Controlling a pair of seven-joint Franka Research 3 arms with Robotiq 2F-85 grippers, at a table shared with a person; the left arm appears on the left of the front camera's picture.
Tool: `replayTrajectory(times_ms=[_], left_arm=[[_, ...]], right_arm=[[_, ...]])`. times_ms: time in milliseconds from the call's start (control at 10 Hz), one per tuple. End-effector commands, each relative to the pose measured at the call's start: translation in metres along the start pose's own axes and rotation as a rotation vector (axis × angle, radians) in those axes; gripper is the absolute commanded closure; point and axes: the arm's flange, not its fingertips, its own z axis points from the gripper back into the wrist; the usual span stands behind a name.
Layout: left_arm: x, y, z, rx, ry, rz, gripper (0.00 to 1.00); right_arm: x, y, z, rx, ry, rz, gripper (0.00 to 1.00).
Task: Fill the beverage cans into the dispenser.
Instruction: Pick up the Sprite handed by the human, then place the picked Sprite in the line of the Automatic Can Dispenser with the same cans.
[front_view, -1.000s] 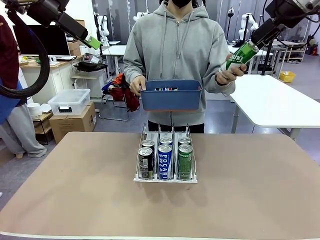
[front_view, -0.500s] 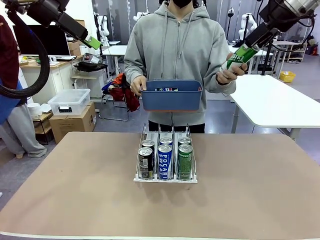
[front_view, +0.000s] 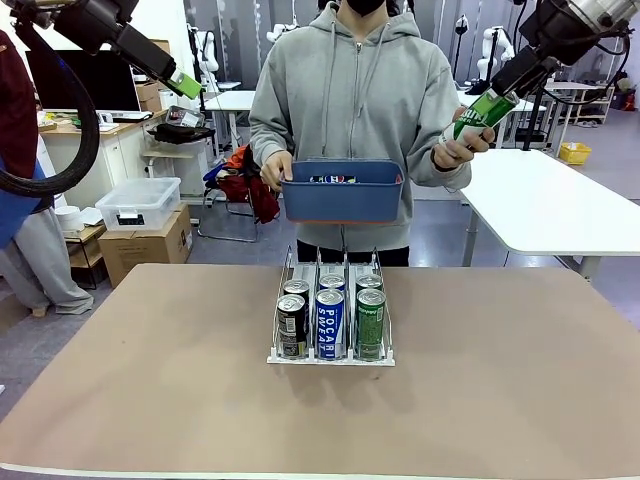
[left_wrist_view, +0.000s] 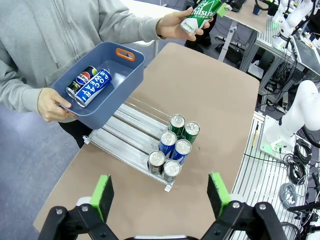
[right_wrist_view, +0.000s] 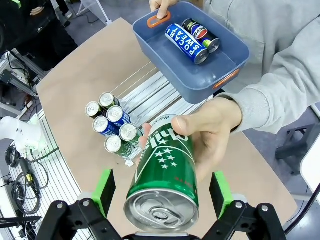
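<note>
Straddling a person's green, silver-topped can (right_wrist_view: 165, 165), the right claw (right_wrist_view: 163, 175) gapes open; left claw (left_wrist_view: 159, 176) likewise.

Beyond the dispenser (front_view: 282, 352), the blue bin (front_view: 343, 197) hides all but the tops of the cans (front_view: 330, 179) inside; the dispenser's rear cans (front_view: 332, 282) sit largely masked by the front row (front_view: 329, 325).

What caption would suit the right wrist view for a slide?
A person's hand offers a green can to the open right gripper, with the dispenser and blue bin beyond.
</note>
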Motion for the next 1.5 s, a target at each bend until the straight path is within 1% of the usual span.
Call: replayTrajectory(times_ms=[0, 100, 200, 300, 400, 700, 1200, 1300, 1400], left_arm=[[-0.0016, 0.0000, -0.0002, -0.001, 0.003, -0.001, 0.00], [-0.0016, 0.0000, -0.0002, -0.001, 0.003, -0.001, 0.00], [-0.0016, 0.0000, -0.0002, -0.001, 0.003, -0.001, 0.00], [-0.0016, 0.0000, -0.0002, -0.001, 0.003, -0.001, 0.00], [-0.0016, 0.0000, -0.0002, -0.001, 0.003, -0.001, 0.00], [-0.0016, 0.0000, -0.0002, -0.001, 0.003, -0.001, 0.00], [-0.0016, 0.0000, -0.0002, -0.001, 0.003, -0.001, 0.00], [-0.0016, 0.0000, -0.0002, -0.001, 0.003, -0.001, 0.00], [-0.0016, 0.0000, -0.0002, -0.001, 0.003, -0.001, 0.00]], right_arm=[[0.0000, 0.0000, 0.0000, 0.001, 0.000, 0.000, 0.60], [-0.0002, -0.0003, 0.0004, -0.006, -0.027, -0.003, 0.60], [-0.0004, -0.0012, -0.0002, 0.006, -0.024, -0.006, 1.00], [-0.0014, -0.0018, -0.0002, 0.005, -0.036, -0.019, 0.65], [-0.0025, -0.0013, -0.0002, -0.004, -0.046, -0.028, 1.00], [-0.0026, -0.0004, -0.0003, 0.003, -0.069, -0.020, 1.00], [-0.0043, 0.0007, -0.0013, 0.037, -0.039, 0.018, 1.00], [-0.0011, 0.0007, -0.0019, 0.012, -0.053, -0.050, 1.00], [0.0000, -0.0008, 0.0012, 0.008, -0.024, -0.008, 1.00]])
